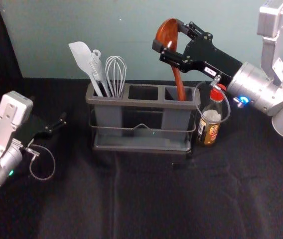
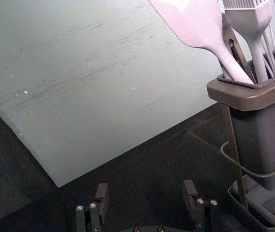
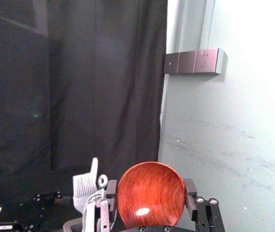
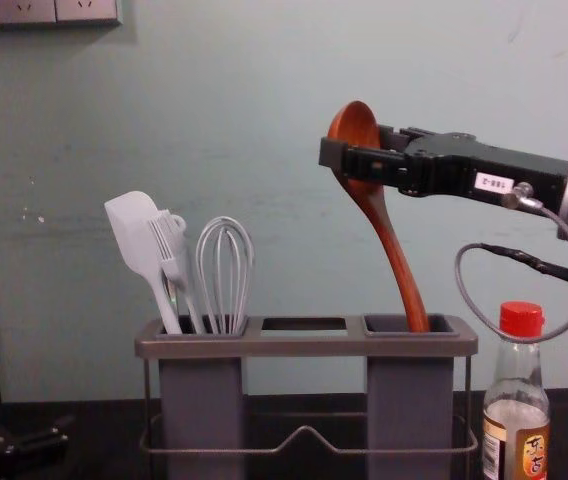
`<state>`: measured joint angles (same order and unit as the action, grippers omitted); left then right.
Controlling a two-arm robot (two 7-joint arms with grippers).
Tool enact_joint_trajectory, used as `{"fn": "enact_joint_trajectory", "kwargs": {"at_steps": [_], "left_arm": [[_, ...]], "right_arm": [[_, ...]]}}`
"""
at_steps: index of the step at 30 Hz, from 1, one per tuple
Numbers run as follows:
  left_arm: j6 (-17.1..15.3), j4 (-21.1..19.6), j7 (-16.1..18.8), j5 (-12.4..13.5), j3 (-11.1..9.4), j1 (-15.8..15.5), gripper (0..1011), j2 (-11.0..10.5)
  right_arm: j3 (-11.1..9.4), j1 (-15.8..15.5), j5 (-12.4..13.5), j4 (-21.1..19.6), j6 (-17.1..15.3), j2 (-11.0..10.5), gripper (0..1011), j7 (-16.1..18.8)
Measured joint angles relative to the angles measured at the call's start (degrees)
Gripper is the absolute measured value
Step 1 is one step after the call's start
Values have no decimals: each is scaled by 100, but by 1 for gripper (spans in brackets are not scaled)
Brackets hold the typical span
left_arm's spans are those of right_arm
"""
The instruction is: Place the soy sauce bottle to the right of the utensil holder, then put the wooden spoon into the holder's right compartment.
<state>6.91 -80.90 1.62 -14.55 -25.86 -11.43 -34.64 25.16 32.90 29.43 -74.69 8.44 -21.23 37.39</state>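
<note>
My right gripper (image 1: pixel 169 46) is shut on the bowl of the wooden spoon (image 1: pixel 167 33), above the utensil holder (image 1: pixel 141 103). In the chest view the right gripper (image 4: pixel 362 160) grips the spoon (image 4: pixel 394 250), its handle end inside the right compartment. The right wrist view has the right gripper (image 3: pixel 151 195) with its fingers on both sides of the bowl (image 3: pixel 149 193). The soy sauce bottle (image 1: pixel 211 119), red-capped, stands upright just right of the holder. My left gripper (image 1: pixel 57 125) is parked at the left; in the left wrist view the left gripper (image 2: pixel 146 198) is open with nothing between its fingers.
A white spatula (image 4: pixel 139 235), a brush (image 4: pixel 174 255) and a whisk (image 4: pixel 225 270) stand in the holder's left compartment. A pale wall (image 1: pixel 101 30) rises behind the table. A cable loop (image 4: pixel 464 290) from the right arm hangs near the bottle's cap.
</note>
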Motion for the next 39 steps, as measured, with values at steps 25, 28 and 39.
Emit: {"fn": "enact_joint_trajectory", "kwargs": {"at_steps": [25, 28, 39], "left_arm": [[0, 0, 0, 0, 0, 0, 1005, 0], [0, 0, 0, 0, 0, 0, 1005, 0], [0, 0, 0, 0, 0, 0, 1005, 0]], "right_arm": [[92, -311, 111, -471, -576, -573, 836, -37], [93, -336, 111, -467, -577, -591, 837, -48], [122, -362, 127, -321, -541, -594, 837, -28]]}}
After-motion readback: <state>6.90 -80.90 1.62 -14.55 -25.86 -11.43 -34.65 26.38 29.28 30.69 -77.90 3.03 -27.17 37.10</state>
